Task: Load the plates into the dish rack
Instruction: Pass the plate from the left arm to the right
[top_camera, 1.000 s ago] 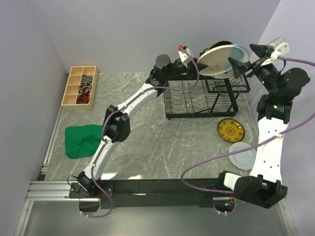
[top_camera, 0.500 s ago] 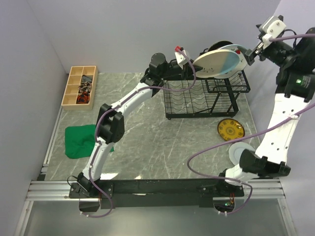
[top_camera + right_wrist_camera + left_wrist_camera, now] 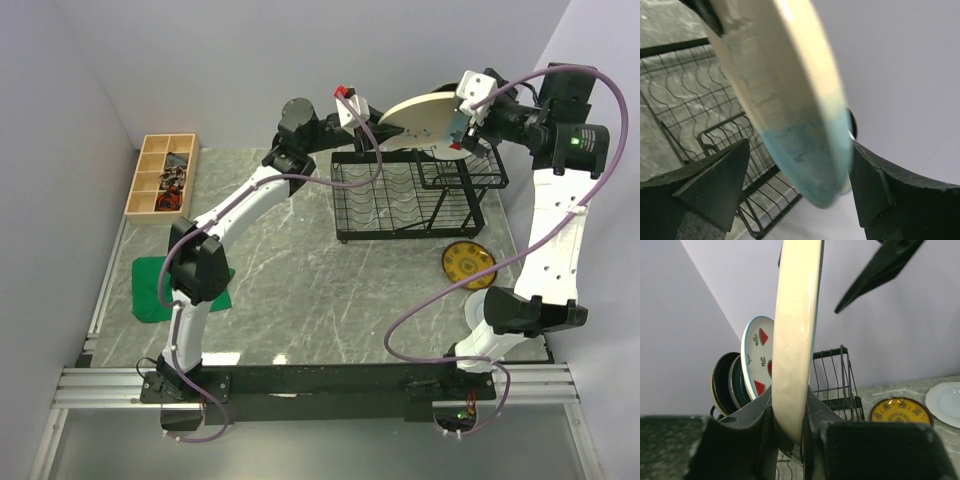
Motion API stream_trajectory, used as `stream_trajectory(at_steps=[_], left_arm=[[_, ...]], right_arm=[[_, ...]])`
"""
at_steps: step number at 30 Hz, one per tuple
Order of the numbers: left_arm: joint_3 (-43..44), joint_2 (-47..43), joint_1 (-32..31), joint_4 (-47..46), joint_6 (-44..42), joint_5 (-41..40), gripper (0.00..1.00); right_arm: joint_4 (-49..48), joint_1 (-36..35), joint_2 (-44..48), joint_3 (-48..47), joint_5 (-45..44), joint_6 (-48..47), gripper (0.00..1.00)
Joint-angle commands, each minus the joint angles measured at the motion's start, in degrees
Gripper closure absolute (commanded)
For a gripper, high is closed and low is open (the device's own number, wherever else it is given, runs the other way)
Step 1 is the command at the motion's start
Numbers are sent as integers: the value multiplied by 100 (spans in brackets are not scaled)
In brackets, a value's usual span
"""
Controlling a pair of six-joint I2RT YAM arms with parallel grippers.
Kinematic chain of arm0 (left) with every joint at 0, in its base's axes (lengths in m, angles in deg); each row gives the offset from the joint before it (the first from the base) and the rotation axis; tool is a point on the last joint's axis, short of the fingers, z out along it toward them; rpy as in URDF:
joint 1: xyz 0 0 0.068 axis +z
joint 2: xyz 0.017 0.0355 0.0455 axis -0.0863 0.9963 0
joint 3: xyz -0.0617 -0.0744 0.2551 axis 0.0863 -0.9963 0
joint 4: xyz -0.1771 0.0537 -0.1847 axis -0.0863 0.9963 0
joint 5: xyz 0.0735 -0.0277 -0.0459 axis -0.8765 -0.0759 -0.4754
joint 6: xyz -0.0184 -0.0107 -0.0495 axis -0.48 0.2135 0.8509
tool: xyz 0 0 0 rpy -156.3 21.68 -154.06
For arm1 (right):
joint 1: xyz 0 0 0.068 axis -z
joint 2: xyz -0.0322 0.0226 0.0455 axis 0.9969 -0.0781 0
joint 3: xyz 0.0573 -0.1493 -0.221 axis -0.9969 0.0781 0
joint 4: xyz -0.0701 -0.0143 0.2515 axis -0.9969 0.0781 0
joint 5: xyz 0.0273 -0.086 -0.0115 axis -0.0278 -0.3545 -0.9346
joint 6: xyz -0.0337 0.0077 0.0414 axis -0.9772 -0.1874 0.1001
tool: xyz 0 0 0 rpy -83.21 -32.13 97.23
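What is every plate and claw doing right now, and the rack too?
Cream-and-blue plate: up in the air, tilted.
Left claw: shut on its rim.
Right claw: open, a finger each side of that plate.
Watermelon plate: standing in the dish rack.
Yellow plate: flat on the table.
Pale plate: flat on the table.
Green cloth: flat on the table.

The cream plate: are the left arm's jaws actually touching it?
Touching. Left wrist view shows the left arm's jaws pressed against both faces of the cream plate.
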Motion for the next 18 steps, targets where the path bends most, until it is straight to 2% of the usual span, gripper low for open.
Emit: stream_trajectory(at_steps=[1,4,7,8,9,18], left_arm=[[-68,-739,-23,-877,-200,109,99],[-209,-845,-14,-850,-270,109,99],[-271,-880,-23,-885,-253,126,99],[-271,-880,-23,-911,-236,135,99],[-271,-880,-14,-929,-227,144,99],[-358,-906,21,-1105,-113,206,99]], right_arm=[[141,-25,39,-489,-199,-139,17],[62,-60,224,-190,-69,-218,24],[185,-139,277,-40,72,-271,44],[342,-174,260,-40,125,-306,56],[387,-227,259,-14,160,-297,59],[387,-544,400,329,504,-245,58]])
